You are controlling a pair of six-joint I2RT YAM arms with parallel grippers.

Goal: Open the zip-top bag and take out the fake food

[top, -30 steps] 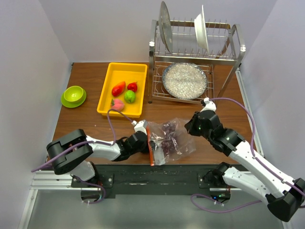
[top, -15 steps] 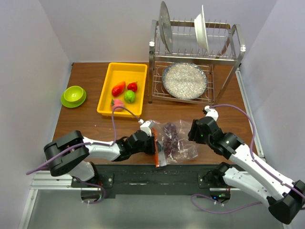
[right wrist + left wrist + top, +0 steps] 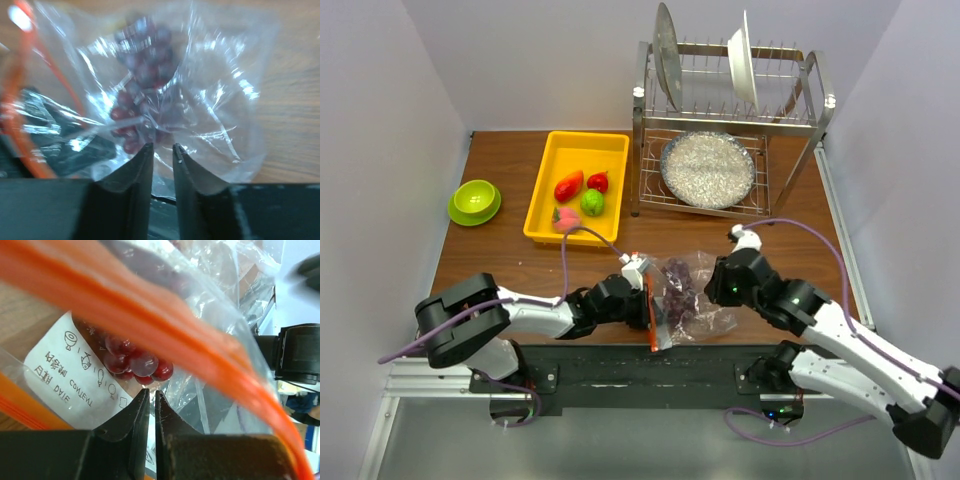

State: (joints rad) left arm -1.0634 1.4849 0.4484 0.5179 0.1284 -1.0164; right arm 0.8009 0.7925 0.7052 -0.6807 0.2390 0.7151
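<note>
Near the front edge of the counter, between the two arms: the zip-top bag, orange zip strip toward the left. Holds the dark purple grape bunch inside. At the strip, the left tool — fingers almost together, only a thin slit; cannot tell whether film is pinched. At the bag's right side, the right tool — narrow gap, tips above the plastic, not gripping it yet. In the yellow tray, well apart: the other fake food.

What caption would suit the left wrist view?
Left gripper, jaws nearly closed, at the zip-top bag holding dark red grapes.
</note>
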